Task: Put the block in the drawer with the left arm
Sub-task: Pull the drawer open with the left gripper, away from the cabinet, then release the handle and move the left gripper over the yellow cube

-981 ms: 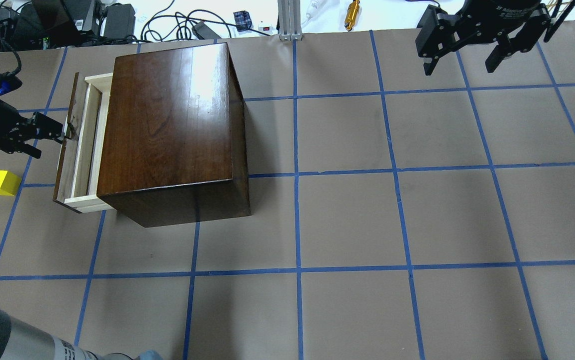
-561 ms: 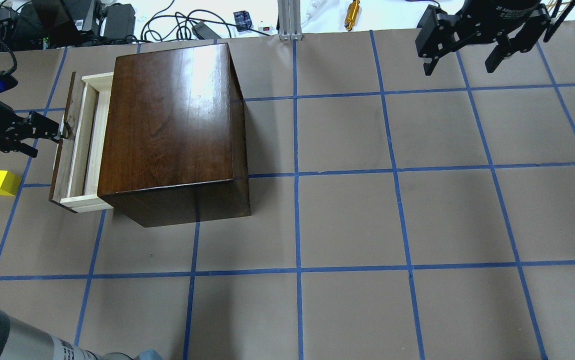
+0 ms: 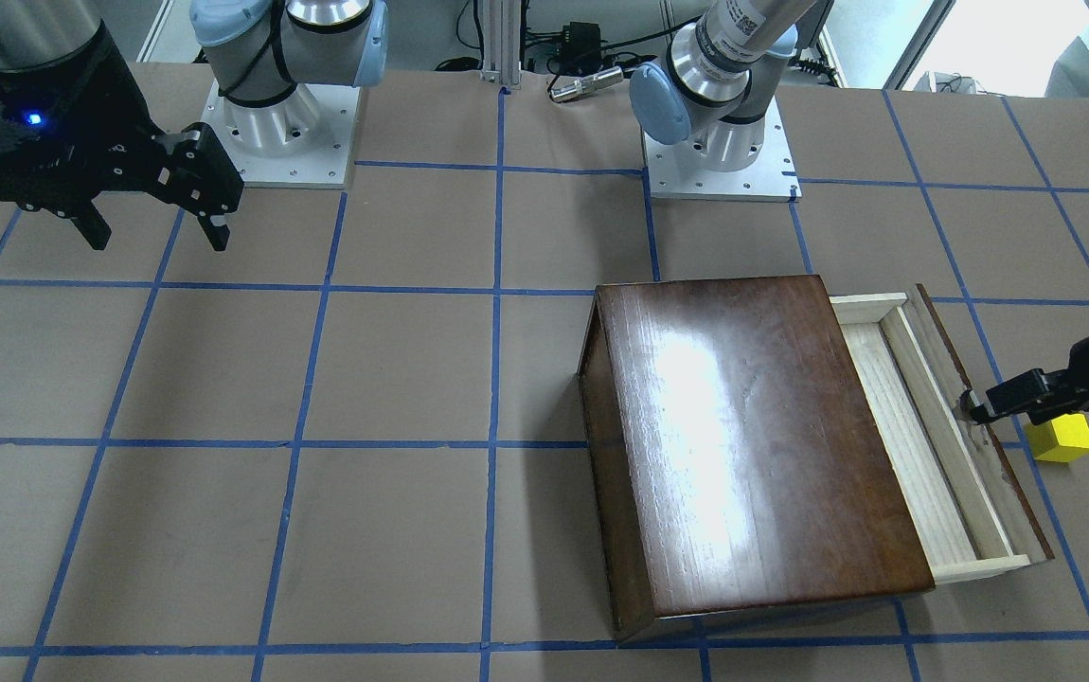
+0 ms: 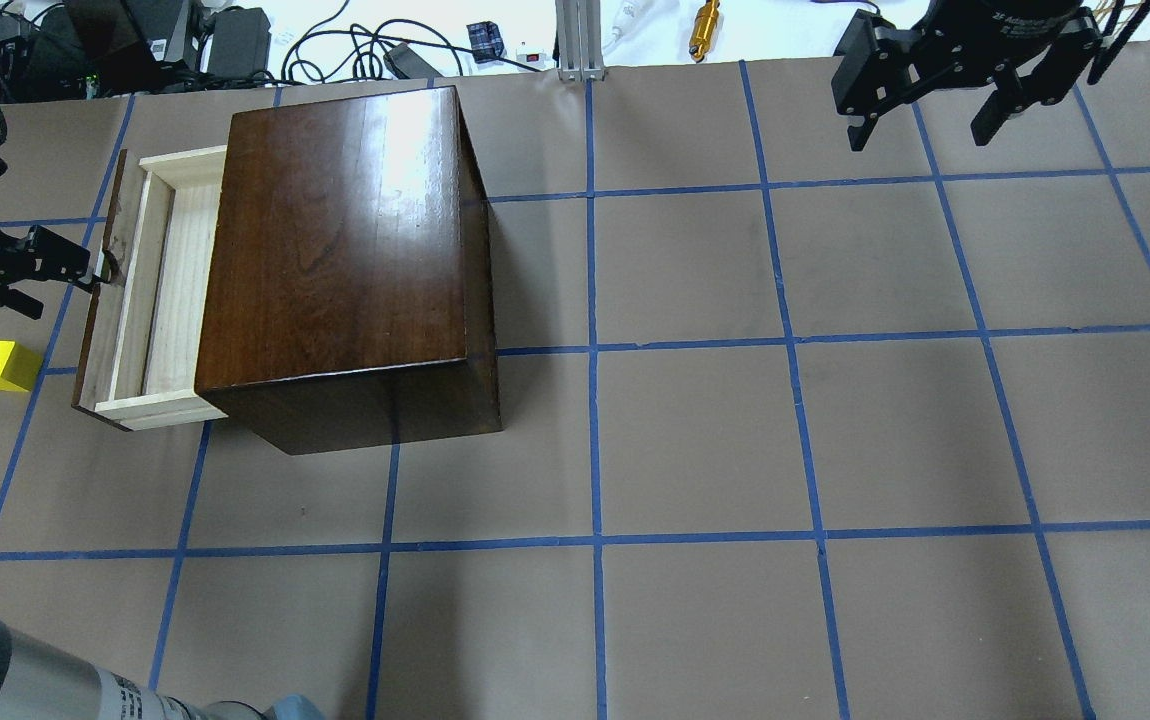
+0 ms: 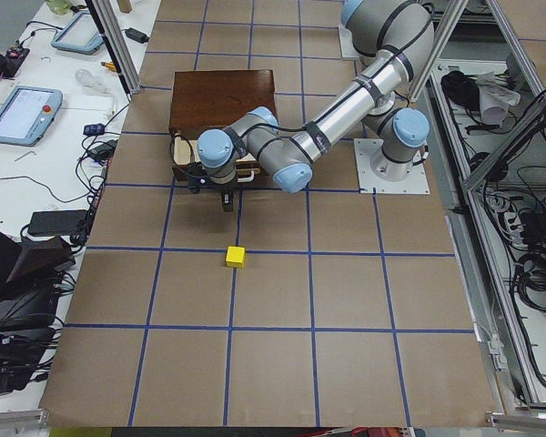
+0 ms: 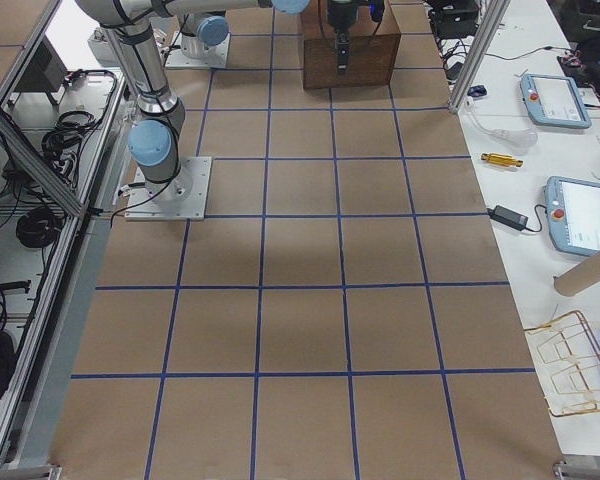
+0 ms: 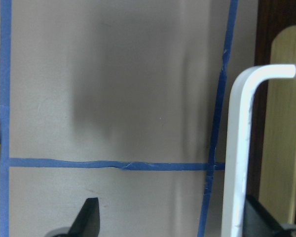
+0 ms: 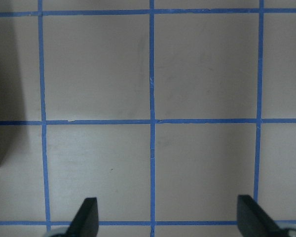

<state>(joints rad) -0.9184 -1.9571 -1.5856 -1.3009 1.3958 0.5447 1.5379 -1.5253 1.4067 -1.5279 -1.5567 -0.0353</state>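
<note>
Overhead: drawer (image 4: 170, 290) open. Left gripper (image 4: 63, 290) at its front panel. Block (image 4: 1, 364) on the surface at the gripper's 7 o'clock. Right gripper (image 4: 920, 140) apart, parked far off.
Left wrist: jaws apart, handle (image 7: 238, 148) beside one finger.
We judge this the opening step; next comes clearing the handle, then grasping the block.

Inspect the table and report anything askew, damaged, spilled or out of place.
Nothing damaged or spilled. The cabinet sits slightly skewed to the blue tape grid, its drawer partly pulled out, open part empty; the block lies on the table beside it.
</note>
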